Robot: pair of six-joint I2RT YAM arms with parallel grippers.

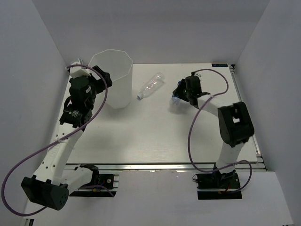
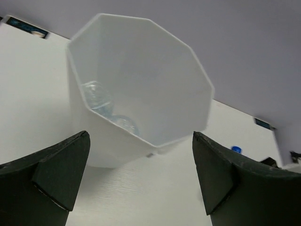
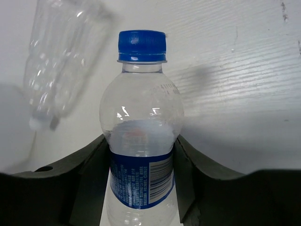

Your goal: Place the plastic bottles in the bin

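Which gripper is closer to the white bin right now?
Left. The left gripper sits open right beside the bin, facing its rim. The right gripper is across the table to the bin's right, closed on a blue-capped bottle.

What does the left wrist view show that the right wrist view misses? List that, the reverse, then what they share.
Left wrist only: the bin with two bottles inside, framed by the open left claw. Right wrist only: the right claw shut on a blue-labelled bottle, and a bare clear bottle lying beyond. Both: the white table and, apparently, that gripped bottle's blue cap.
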